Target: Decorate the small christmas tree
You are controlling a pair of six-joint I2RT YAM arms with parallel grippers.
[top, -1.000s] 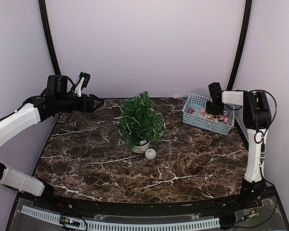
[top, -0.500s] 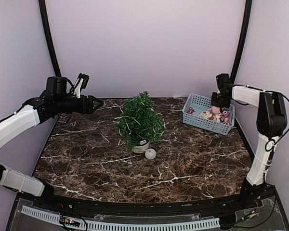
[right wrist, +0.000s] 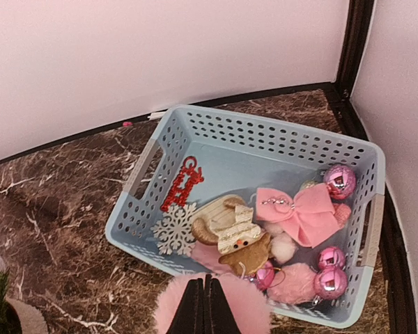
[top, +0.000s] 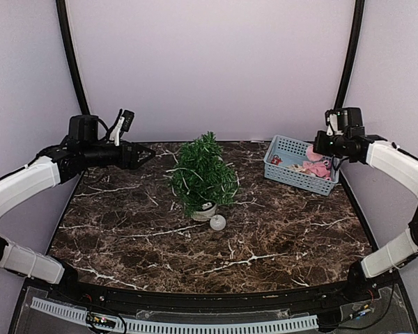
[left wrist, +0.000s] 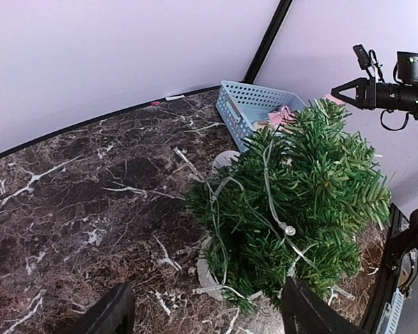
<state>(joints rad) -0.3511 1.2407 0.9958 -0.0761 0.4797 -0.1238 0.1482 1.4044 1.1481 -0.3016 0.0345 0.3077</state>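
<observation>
Above blue plastic basket (right wrist: pixel 265 132) | right pincer (right wrist: pixel 205 285) clamped on fluffy pink pom-pom (right wrist: pixel 245 307), left pincer (top: pixel 145 154) agape, empty | I'd nestle it deep in bushy green fir (top: pixel 203 174).

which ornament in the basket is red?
The flat red cutout lying in the basket, next to the white snowflake; everything else there is pink, white or tan.
</observation>
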